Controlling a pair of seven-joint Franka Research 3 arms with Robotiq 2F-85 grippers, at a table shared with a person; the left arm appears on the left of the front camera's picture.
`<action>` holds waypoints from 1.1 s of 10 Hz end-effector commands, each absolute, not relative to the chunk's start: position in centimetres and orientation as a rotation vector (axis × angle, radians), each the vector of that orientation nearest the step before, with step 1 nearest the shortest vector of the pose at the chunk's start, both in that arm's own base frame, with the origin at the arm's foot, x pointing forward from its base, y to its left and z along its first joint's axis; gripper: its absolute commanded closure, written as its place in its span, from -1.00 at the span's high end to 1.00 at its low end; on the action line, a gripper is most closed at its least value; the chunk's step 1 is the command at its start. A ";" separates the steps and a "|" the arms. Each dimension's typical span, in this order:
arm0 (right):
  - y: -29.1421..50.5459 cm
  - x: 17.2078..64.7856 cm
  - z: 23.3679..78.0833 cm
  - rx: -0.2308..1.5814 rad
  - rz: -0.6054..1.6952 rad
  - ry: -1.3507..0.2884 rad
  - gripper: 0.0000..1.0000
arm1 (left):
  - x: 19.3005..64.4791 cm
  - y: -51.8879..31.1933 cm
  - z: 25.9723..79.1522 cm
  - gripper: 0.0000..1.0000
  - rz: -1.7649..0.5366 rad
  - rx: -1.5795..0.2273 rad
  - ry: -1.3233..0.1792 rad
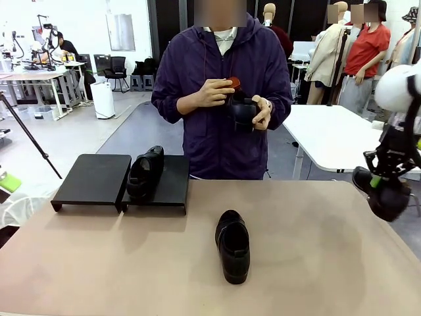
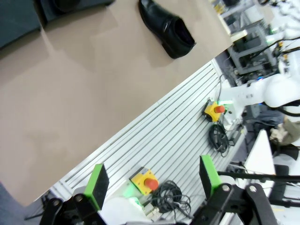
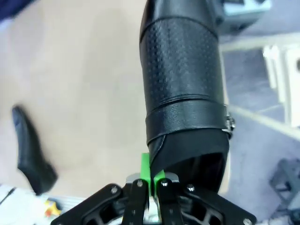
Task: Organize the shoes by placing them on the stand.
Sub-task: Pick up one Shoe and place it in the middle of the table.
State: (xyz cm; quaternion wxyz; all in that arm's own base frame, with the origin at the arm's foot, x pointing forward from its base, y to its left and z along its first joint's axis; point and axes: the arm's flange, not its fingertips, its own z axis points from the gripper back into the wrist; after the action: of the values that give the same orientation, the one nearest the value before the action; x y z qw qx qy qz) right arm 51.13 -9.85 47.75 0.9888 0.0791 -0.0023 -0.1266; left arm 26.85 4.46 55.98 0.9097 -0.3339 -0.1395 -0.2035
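Observation:
The black stand sits at the table's far left, with one shoe on its right panel. A second shoe lies on the tan table's middle, toe away from me; it is also in the left wrist view and the right wrist view. The person at the far side holds a third shoe in one hand and a small reddish-brown object in the other. My right gripper hangs beyond the table's right edge, shut on the collar of a fourth shoe. My left gripper is open over the table's near edge, holding nothing.
A slotted aluminium frame with two yellow emergency-stop boxes and cables lies below the table's near edge. A white table stands behind at the right, and a tripod leg at the far left.

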 end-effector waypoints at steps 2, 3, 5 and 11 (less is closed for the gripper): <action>-5.8 41.1 51.0 0.196 -0.219 -0.085 -1.00 | 27.0 4.5 56.1 1.00 -0.437 -0.707 -0.308; -5.6 40.2 51.6 0.188 -0.224 -0.127 -1.00 | 27.0 4.5 56.1 1.00 -0.437 -0.707 -0.308; -6.0 40.7 51.2 0.183 -0.211 -0.049 -1.00 | 27.0 4.5 56.1 1.00 -0.437 -0.707 -0.308; -1.7 38.7 50.9 0.171 -0.217 -0.100 -1.00 | 27.0 4.5 56.1 1.00 -0.437 -0.707 -0.308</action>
State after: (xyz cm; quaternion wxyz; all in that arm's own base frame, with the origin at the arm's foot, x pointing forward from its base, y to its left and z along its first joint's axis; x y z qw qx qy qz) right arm 40.04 -4.11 50.58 0.9914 0.0863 -0.0234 -0.0954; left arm 26.84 4.46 56.01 0.9097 -0.3339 -0.1398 -0.2037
